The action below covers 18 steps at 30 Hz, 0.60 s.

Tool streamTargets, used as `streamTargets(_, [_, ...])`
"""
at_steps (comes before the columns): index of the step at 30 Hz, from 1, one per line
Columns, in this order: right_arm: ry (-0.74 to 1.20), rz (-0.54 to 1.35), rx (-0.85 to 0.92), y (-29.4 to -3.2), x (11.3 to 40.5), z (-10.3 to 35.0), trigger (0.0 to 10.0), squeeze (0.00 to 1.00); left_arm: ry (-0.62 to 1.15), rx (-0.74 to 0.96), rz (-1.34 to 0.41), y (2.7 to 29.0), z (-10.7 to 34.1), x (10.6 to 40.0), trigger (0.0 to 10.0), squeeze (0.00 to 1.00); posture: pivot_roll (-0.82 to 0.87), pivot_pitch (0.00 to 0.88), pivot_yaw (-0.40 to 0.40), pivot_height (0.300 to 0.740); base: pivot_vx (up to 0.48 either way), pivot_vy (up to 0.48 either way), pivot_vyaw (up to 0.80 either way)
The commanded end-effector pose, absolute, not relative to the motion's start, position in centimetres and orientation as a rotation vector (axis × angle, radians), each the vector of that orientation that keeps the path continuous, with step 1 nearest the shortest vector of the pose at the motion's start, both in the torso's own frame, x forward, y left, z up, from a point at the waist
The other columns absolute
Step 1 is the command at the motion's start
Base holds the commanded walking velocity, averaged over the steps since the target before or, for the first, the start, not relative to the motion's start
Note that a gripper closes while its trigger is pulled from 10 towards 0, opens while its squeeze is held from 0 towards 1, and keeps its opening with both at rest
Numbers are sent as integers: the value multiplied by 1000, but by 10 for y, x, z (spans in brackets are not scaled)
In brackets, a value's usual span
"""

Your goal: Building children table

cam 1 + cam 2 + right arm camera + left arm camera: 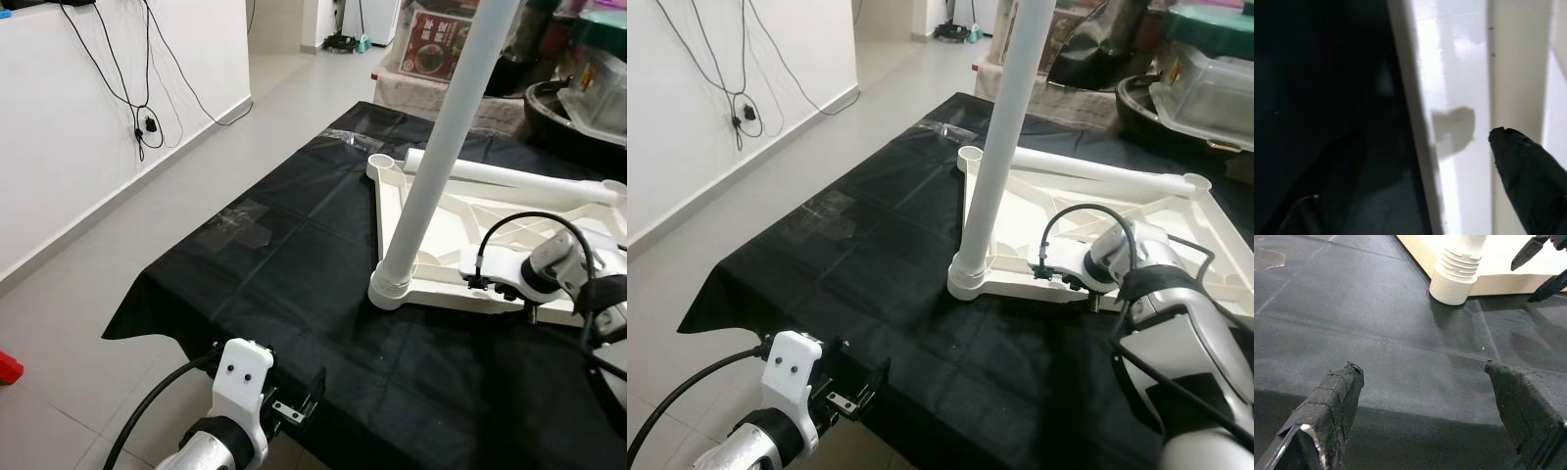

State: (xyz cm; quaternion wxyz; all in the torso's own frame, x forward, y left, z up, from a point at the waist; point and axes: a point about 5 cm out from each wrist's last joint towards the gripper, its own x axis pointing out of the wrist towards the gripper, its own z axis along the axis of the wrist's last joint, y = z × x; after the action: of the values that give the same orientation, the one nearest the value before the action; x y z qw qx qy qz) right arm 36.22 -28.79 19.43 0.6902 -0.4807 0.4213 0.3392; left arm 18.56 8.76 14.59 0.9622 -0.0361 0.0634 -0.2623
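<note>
White table [509, 230] lies upside down, one leg [443, 147] upright.

One upturned white tabletop [470, 211]; two white legs — one upright [441, 147], one lying [509, 174]

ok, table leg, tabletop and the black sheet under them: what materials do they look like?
Table leg: looks like smooth white plastic tube, with a ribbed collar at its base. Tabletop, lying upside down: apparently moulded white plastic, with ribs and corner sockets. Black sheet: thin and slightly glossy, with fold creases; plastic film or coated fabric, can't tell which.
</note>
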Motion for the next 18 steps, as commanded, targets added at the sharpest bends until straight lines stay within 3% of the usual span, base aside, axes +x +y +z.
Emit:
streamTargets(1, [989,790,-1081,-289,359,189,1020,0,143,-77,-531,87,144,184,10000,0,205,160,-96,740,0,0,0])
streamTargets(2, [1000,805,-1080,-288,358,188,0,0,143,-78,-531,87,145,184,10000,0,205,160,-96,740,0,0,0])
streamTargets(18, [905,822,-1093,-268,367,183,0,0,142,-77,-531,87,145,186,10000,0,201,166,-95,740,0,0,0])
